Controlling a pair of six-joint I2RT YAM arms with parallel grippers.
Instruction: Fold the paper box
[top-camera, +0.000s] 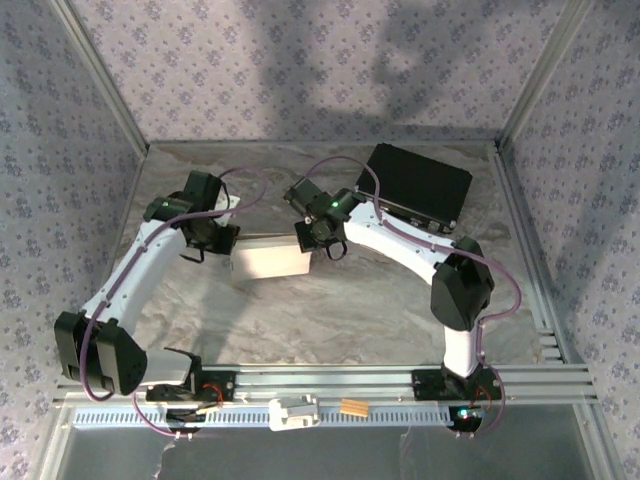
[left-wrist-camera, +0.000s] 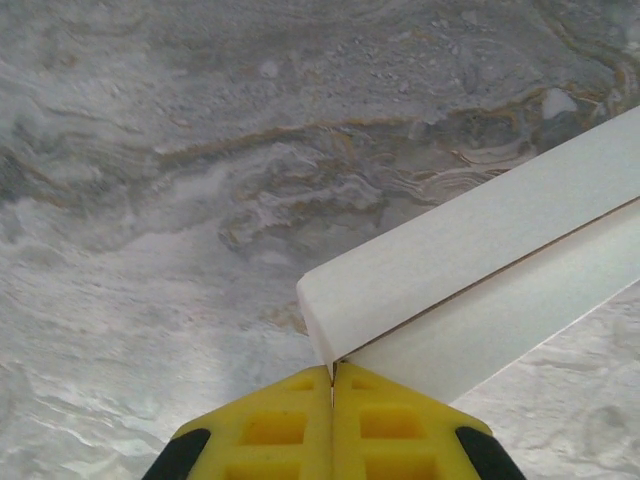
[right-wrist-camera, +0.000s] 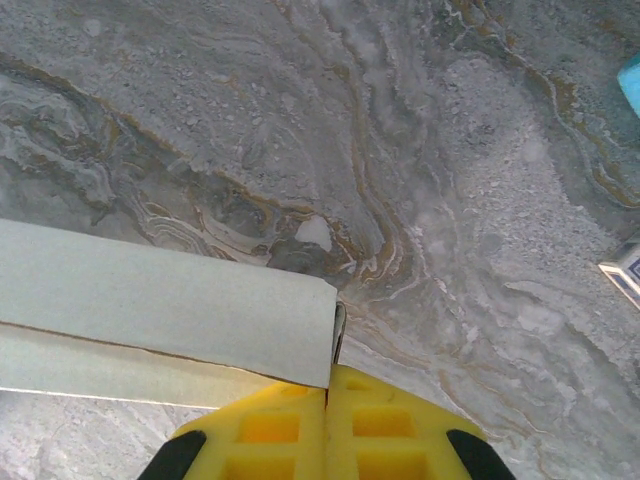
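Near edge of the table (top-camera: 350, 310): a small white part (top-camera: 293, 411) and a tan block (top-camera: 354, 408) are lying on the metal rail (top-camera: 400, 378).

Middle of the table, somewhat left: the paper box (top-camera: 270, 261) (left-wrist-camera: 470, 260) is held up above the table, its length running left to right.

I am holding my left pincer (left-wrist-camera: 332, 375) at the box's left end, yellow fingers pressed together and tips touching its corner.

I am holding my right pincer (right-wrist-camera: 328, 378) at its right end, fingers likewise together against the end edge.

Cardboard is sitting between each pair.

Far right corner: a black case (top-camera: 415, 185) is lying flat, slightly askew.
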